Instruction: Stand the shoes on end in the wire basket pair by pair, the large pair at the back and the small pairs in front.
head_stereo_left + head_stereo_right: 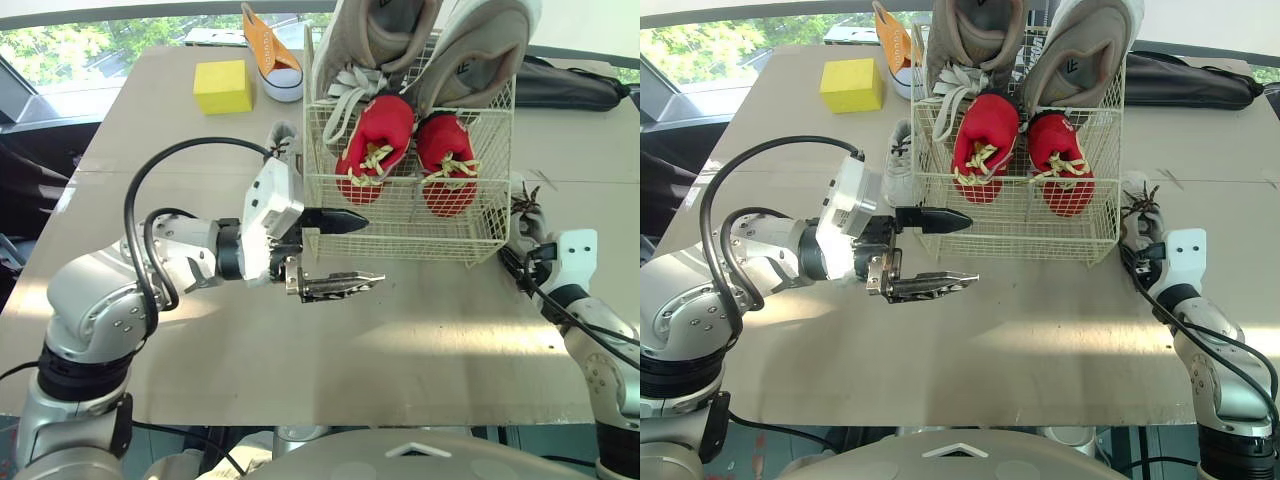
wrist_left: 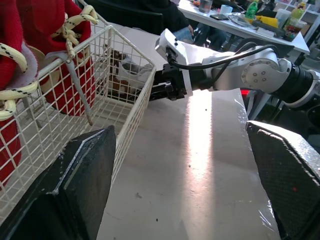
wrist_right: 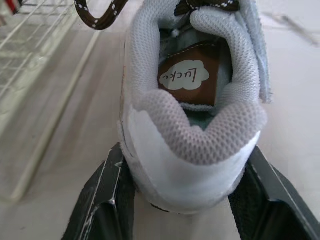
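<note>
My right hand (image 1: 1138,258) clenched on the heel of the small grey shoe (image 3: 195,120), on the counter (image 1: 400,340) just beside the wire basket (image 1: 400,235); my left hand (image 1: 372,250) released, empty | risk: the loose lace (image 3: 100,17) could snag wire as I lift; heel grip could slip

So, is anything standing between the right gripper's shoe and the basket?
Yes: the grey shoe, clasped at its heel by the right gripper, lies on the table outside the right wall of the wire basket. That wall stands between; it would likely need lifting over the rim, beside the red pair.
</note>
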`<state>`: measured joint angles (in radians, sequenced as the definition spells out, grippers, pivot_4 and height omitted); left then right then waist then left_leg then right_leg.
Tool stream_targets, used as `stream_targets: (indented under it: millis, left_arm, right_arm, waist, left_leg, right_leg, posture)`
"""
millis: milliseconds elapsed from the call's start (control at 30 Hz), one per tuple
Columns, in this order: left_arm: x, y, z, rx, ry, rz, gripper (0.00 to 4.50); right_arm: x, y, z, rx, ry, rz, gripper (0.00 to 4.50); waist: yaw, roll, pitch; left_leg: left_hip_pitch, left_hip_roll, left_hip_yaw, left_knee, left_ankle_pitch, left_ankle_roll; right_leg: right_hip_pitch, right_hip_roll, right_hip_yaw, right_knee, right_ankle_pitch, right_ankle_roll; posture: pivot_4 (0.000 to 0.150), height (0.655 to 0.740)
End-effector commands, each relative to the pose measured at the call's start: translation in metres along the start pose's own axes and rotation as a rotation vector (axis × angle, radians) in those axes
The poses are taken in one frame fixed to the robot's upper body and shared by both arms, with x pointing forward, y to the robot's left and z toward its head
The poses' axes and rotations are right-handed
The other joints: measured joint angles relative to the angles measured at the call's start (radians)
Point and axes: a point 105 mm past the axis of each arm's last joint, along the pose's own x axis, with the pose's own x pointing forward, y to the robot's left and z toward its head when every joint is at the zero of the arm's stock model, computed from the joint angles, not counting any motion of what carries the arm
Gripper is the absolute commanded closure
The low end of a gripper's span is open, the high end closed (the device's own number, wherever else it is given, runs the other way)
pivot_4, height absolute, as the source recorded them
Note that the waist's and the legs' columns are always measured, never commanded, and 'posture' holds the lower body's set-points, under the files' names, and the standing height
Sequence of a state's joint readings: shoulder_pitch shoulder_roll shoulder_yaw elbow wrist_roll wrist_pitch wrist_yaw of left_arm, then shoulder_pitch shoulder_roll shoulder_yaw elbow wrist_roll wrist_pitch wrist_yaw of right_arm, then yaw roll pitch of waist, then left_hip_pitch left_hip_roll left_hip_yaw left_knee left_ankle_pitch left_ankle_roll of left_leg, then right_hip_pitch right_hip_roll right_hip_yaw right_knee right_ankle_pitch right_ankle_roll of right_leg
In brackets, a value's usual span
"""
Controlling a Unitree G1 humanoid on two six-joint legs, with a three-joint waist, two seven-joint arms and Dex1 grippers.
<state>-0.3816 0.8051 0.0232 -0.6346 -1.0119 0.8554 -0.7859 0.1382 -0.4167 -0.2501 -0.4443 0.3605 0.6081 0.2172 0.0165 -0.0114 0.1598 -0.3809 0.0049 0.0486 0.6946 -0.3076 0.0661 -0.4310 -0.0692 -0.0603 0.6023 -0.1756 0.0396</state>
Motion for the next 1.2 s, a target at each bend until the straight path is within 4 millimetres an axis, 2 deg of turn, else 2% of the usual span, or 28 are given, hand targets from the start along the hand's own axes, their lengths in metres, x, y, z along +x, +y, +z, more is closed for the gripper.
stream_targets:
  millis: [33,133,200,300,367,433,567,633,733,867,1033,1167,1200]
  left_arm:
    - [0.002,0.002,0.007,0.04,-0.03,-0.005,0.0]
    - [0.004,0.009,0.01,0.027,-0.032,0.023,0.0]
    - [0.004,0.016,0.015,-0.016,-0.048,0.042,0.0]
    - [0.003,0.02,0.025,-0.102,-0.072,0.002,0.0]
    - [0.002,0.021,0.033,-0.146,-0.083,-0.04,0.0]
    - [0.0,0.022,0.038,-0.181,-0.08,-0.069,0.0]
    - [-0.005,0.024,0.046,-0.253,-0.019,-0.129,0.0]
    - [-0.005,0.027,0.054,-0.3,-0.034,-0.157,0.0]
    - [-0.001,0.028,0.061,-0.323,-0.006,-0.207,0.0]
    - [0.009,0.018,0.055,-0.317,0.13,-0.304,0.0]
    - [0.017,0.016,0.042,-0.236,0.266,-0.372,0.0]
    - [0.02,0.017,0.033,-0.201,0.349,-0.418,0.0]
    - [0.019,0.016,0.031,-0.198,0.364,-0.438,0.4]
  right_arm:
    - [-0.01,-0.016,0.023,-0.052,-0.094,-0.027,2.83]
    - [-0.022,-0.028,0.03,-0.107,-0.104,-0.031,2.84]
    - [-0.046,-0.056,0.05,-0.189,-0.134,-0.052,2.87]
    - [-0.077,-0.071,0.08,-0.317,-0.165,0.01,2.88]
    - [-0.11,-0.058,0.104,-0.433,-0.16,0.228,2.88]
    - [-0.133,-0.04,0.115,-0.524,-0.086,0.419,2.9]
    - [-0.159,-0.005,0.13,-0.666,0.089,0.738,2.91]
    - [-0.158,0.017,0.137,-0.726,0.081,0.864,2.92]
    - [-0.153,0.048,0.135,-0.833,0.055,1.057,2.92]
    - [-0.131,0.082,0.139,-1.0,-0.075,1.229,2.92]
    - [-0.1,0.102,0.148,-1.144,-0.213,1.29,2.93]
    - [-0.087,0.117,0.164,-1.214,-0.309,1.328,2.93]
    - [-0.086,0.12,0.167,-1.225,-0.326,1.333,2.93]
  waist:
    - [-0.001,0.0,0.0]
    - [0.002,0.0,0.0]
    - [0.004,0.001,0.0]
    - [0.005,0.002,0.001]
    - [0.004,0.002,0.001]
    - [-0.001,0.0,0.0]
    - [-0.009,-0.007,0.002]
    - [-0.006,-0.008,0.002]
    - [0.002,-0.009,0.003]
    - [-0.001,-0.01,0.005]
    - [-0.002,-0.013,0.007]
    - [-0.001,-0.013,0.008]
    - [0.0,-0.012,0.008]
  left_leg:
    - [0.0,0.0,0.0,0.0,0.0,0.0]
    - [0.0,0.0,0.0,0.0,0.0,0.0]
    - [0.0,-0.001,0.0,0.0,0.0,0.0]
    - [0.0,-0.002,0.0,0.0,0.0,0.001]
    - [0.0,-0.002,0.0,0.0,0.0,0.001]
    - [0.001,-0.001,-0.001,0.0,-0.002,0.005]
    - [0.005,0.003,-0.001,-0.001,-0.003,0.006]
    - [0.005,0.003,-0.001,-0.001,-0.002,0.004]
    - [0.004,0.003,-0.002,0.002,-0.002,0.004]
    - [0.0,0.0,-0.003,0.005,0.0,0.001]
    - [-0.002,-0.001,-0.003,0.004,0.0,0.0]
    - [-0.003,-0.002,-0.003,0.004,0.0,0.0]
    - [-0.003,-0.002,-0.003,0.005,0.0,0.001]
  right_leg:
    - [0.0,0.0,0.0,0.0,0.0,0.0]
    - [0.0,0.0,0.0,0.0,0.0,0.0]
    - [0.0,0.001,0.0,0.0,0.0,0.0]
    - [0.0,0.001,0.003,0.0,0.0,0.0]
    - [0.001,0.001,0.003,0.001,0.0,0.0]
    - [0.002,0.003,0.003,0.001,0.0,0.001]
    - [0.003,0.009,0.006,0.002,0.0,0.0]
    - [0.003,0.009,0.007,0.003,0.0,0.0]
    - [0.003,0.007,0.006,0.004,0.0,0.0]
    - [0.001,0.002,0.007,0.003,0.0,0.0]
    - [0.0,-0.001,0.007,0.001,0.002,-0.003]
    - [-0.001,0.003,0.005,0.0,0.002,-0.004]
    - [-0.001,0.004,0.005,0.0,0.002,-0.004]
  posture:
    - [0.15,0.74]
    - [0.15,0.74]
    - [0.15,0.74]
    - [0.15,0.74]
    - [0.15,0.74]
    - [0.15,0.74]
    - [0.15,0.74]
    - [0.15,0.74]
    - [0.15,0.74]
    - [0.15,0.74]
    - [0.15,0.74]
    - [0.15,0.74]
    - [0.15,0.74]
